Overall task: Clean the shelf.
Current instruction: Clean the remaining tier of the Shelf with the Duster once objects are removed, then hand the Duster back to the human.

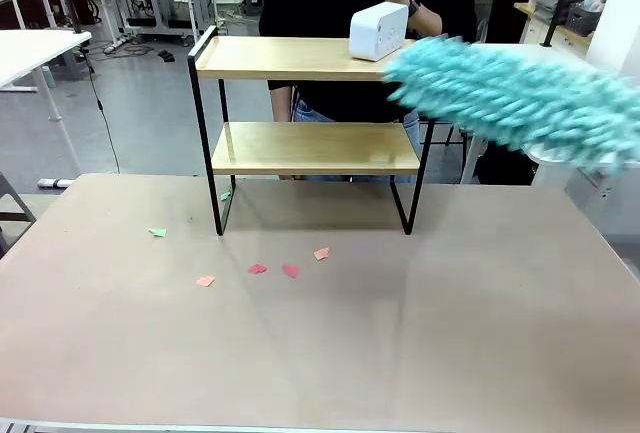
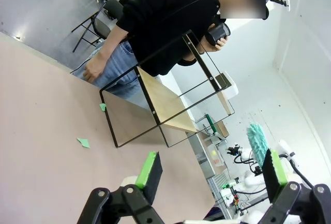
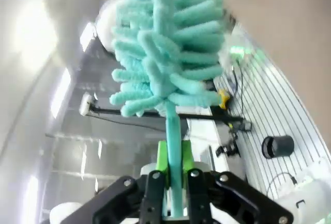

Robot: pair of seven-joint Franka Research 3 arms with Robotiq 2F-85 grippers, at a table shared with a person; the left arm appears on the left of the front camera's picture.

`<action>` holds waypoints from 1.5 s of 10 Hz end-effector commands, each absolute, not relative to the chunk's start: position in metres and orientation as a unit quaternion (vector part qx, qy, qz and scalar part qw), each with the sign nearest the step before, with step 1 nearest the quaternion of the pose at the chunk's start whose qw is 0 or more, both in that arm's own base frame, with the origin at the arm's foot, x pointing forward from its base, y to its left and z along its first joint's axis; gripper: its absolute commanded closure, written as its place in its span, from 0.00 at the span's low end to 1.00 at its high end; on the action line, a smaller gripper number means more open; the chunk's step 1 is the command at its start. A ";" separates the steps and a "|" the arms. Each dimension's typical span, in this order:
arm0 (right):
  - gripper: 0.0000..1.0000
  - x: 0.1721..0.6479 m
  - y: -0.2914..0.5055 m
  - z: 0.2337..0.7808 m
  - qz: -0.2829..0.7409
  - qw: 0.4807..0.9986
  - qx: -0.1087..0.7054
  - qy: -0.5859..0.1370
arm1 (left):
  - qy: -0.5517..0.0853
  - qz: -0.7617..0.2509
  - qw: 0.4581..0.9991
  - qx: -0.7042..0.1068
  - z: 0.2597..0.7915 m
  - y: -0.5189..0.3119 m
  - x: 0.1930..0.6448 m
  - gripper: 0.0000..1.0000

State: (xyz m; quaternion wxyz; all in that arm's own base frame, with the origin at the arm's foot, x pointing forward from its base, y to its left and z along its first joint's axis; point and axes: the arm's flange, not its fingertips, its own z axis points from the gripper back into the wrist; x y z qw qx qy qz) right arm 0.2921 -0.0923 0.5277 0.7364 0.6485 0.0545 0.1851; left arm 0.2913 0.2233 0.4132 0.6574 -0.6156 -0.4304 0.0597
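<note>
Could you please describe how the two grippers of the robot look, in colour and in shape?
The left gripper has two black, jointed fingers with round silver bolts at the joints. Each finger ends in a flat, bright green pad. The right gripper is built the same way: black linkages, silver bolts and green pads.

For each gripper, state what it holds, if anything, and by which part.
The right gripper grips the teal duster by its thin handle, just below the fluffy head. The left gripper is open, holding nothing.
</note>
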 end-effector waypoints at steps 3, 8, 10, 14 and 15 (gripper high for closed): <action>0.95 0.279 -0.197 0.463 0.036 0.684 0.728 -0.028 | -0.435 0.050 0.655 -0.615 0.412 0.217 0.287 0.00; 0.95 0.250 -0.221 0.420 -0.014 0.681 0.731 -0.035 | -0.435 0.050 0.655 -0.615 0.412 0.217 0.287 0.00; 0.95 0.250 -0.221 0.420 -0.014 0.681 0.731 -0.035 | -0.435 0.050 0.655 -0.615 0.412 0.217 0.287 0.00; 0.95 0.250 -0.221 0.420 -0.014 0.681 0.731 -0.035 | -0.435 0.050 0.655 -0.615 0.412 0.217 0.287 0.00; 0.95 0.250 -0.221 0.420 -0.014 0.681 0.731 -0.035 | -0.435 0.050 0.655 -0.615 0.412 0.217 0.287 0.00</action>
